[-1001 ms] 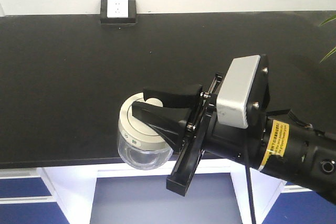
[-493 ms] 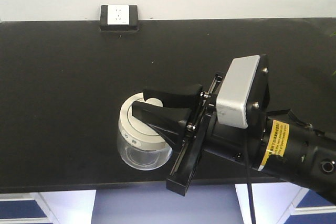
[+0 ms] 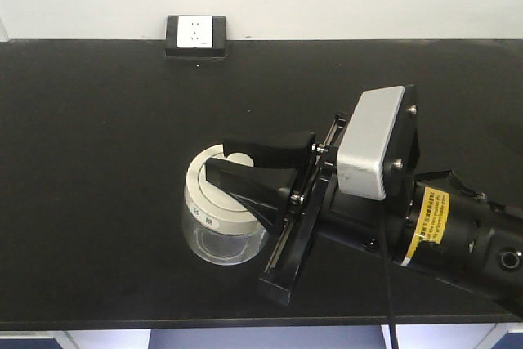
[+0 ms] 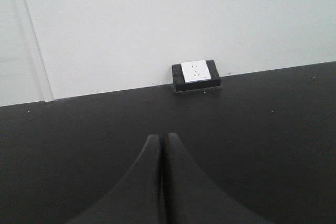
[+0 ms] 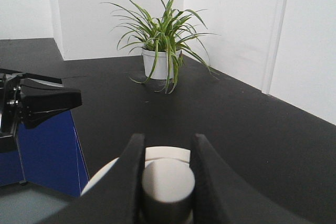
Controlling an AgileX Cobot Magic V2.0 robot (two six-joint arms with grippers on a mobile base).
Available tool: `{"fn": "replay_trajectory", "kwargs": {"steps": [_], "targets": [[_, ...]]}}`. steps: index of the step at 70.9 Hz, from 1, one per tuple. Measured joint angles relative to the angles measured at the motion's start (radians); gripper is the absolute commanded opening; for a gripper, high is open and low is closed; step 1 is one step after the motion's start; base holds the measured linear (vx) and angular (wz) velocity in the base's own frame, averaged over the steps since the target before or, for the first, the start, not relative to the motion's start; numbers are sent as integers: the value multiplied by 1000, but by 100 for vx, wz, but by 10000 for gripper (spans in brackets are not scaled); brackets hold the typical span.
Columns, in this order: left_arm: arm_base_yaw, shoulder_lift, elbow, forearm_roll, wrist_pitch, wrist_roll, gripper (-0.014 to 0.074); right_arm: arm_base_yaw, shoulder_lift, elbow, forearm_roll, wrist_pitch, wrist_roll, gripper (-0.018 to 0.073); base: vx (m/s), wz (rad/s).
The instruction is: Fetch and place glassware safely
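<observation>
The glassware [image 3: 214,230] is a squat clear jar with a cream-white lid [image 3: 204,194]. It hangs over the black table top [image 3: 98,120], near the front edge. My right gripper [image 3: 217,158] comes in from the right and is shut on the lid's round knob [image 5: 168,182]. In the right wrist view both fingers of the right gripper [image 5: 167,148] press the knob's sides. Whether the jar touches the table I cannot tell. In the left wrist view my left gripper [image 4: 161,137] is shut with nothing in it, above bare table.
A wall socket box [image 3: 196,34] sits at the table's back edge, also in the left wrist view as the socket box [image 4: 195,72]. A potted plant [image 5: 160,51] stands at the table's far end. A black arm part [image 5: 42,100] and blue cabinet fronts [image 5: 47,150] lie left of the jar.
The whole view has moved in toward the table: the front edge and the cabinets have slid down almost out of frame, and the socket has shifted down and right. The right gripper's hold on the jar is unchanged.
</observation>
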Motion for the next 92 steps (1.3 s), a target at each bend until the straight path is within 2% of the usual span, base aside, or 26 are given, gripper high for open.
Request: {"fn": "replay_trajectory", "kwargs": {"steps": [92], "targets": [[0,0,0,0,0,0,-7,0,0,0,0,0,0,-3,4,0]]}}
